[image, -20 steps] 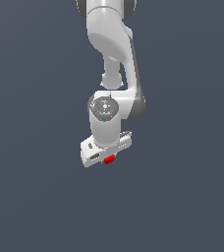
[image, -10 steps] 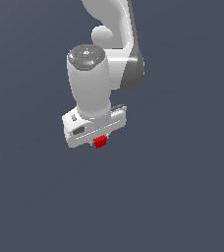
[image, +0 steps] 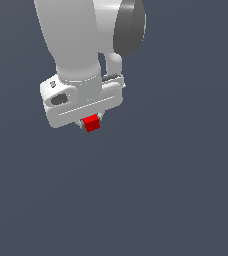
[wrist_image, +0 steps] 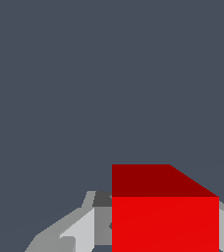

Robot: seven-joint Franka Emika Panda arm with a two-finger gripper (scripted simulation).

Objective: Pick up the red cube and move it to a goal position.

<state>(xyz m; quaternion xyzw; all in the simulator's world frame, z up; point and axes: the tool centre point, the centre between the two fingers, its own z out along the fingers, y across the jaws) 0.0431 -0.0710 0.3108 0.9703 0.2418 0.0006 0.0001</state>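
Note:
The red cube (image: 91, 123) is small and plain, and it hangs just under the white gripper (image: 90, 120), which is shut on it. Most of each finger is hidden behind the wide white hand; only small grey tips show beside the cube. In the wrist view the red cube (wrist_image: 164, 211) fills the space between a grey finger (wrist_image: 87, 226) on one side and a sliver of the other finger on the far side. No goal marker shows in either view.
The white arm (image: 81, 40) with its dark joint cap (image: 131, 27) fills the upper part of the exterior view. Everything else is a flat dark grey-blue background.
The arm and hand have grown much larger in the exterior view, coming toward the camera and upward. The red cube has stayed clamped under the hand the whole time.

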